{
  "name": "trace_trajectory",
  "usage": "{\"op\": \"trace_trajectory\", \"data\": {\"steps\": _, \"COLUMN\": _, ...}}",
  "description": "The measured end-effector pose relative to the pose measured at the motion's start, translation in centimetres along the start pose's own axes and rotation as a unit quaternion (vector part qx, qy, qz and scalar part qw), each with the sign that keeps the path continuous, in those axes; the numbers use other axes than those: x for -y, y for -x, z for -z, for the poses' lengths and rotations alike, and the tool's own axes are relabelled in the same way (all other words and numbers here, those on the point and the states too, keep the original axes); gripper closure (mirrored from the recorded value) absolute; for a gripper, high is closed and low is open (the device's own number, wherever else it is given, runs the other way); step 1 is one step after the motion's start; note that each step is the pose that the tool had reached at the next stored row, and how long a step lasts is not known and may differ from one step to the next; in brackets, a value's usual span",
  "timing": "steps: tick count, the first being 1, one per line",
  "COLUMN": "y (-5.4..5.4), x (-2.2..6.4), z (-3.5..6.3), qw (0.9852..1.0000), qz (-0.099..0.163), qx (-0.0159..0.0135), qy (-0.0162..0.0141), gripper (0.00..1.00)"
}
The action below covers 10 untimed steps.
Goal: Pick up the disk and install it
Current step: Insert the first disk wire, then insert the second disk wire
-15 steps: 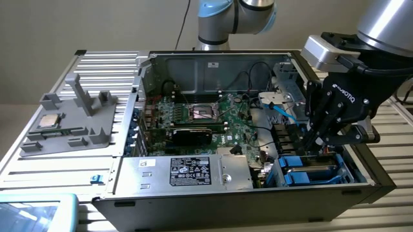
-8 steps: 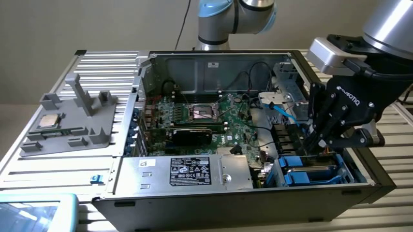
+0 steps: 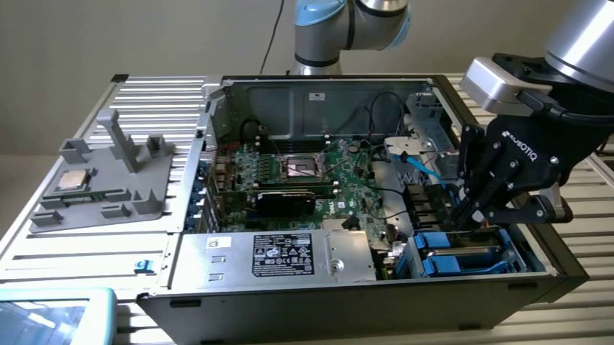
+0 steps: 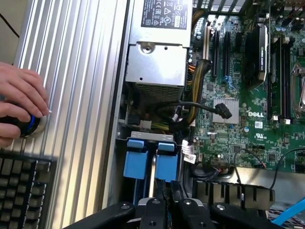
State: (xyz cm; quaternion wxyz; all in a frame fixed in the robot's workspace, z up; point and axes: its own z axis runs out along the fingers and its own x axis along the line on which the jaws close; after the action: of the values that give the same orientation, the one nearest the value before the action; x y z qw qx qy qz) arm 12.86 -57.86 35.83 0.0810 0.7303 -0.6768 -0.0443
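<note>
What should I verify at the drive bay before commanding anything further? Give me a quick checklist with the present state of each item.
1. Gripper at the drive bay in the case's corner: ok.
2. Disk with blue carrier in the bay, directly under the fingertips: ok.
3. Fingers closed on the disk's edge: cannot tell; the wrist view shows them close together at the carrier.
4. Disk fully seated: cannot tell, its depth in the bay is hidden.
5. Black cable clear of the bay: ok, it lies toward the motherboard.
6. Person's hand away from the case, on a knob beside the keyboard: ok.
</note>
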Motion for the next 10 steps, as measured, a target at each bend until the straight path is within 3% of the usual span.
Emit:
{"op": "trace_trajectory", "data": {"steps": 7, "y": -0.2, "x": 0.23, "z": -0.28, "qw": 1.0, "qz": 0.001, "qx": 0.0039, "qy": 0.0019, "gripper": 0.85}}
{"op": "trace_trajectory", "data": {"steps": 10, "y": -0.33, "x": 0.29, "z": -0.44, "qw": 1.0, "qz": 0.001, "qx": 0.006, "qy": 0.0041, "gripper": 0.85}}
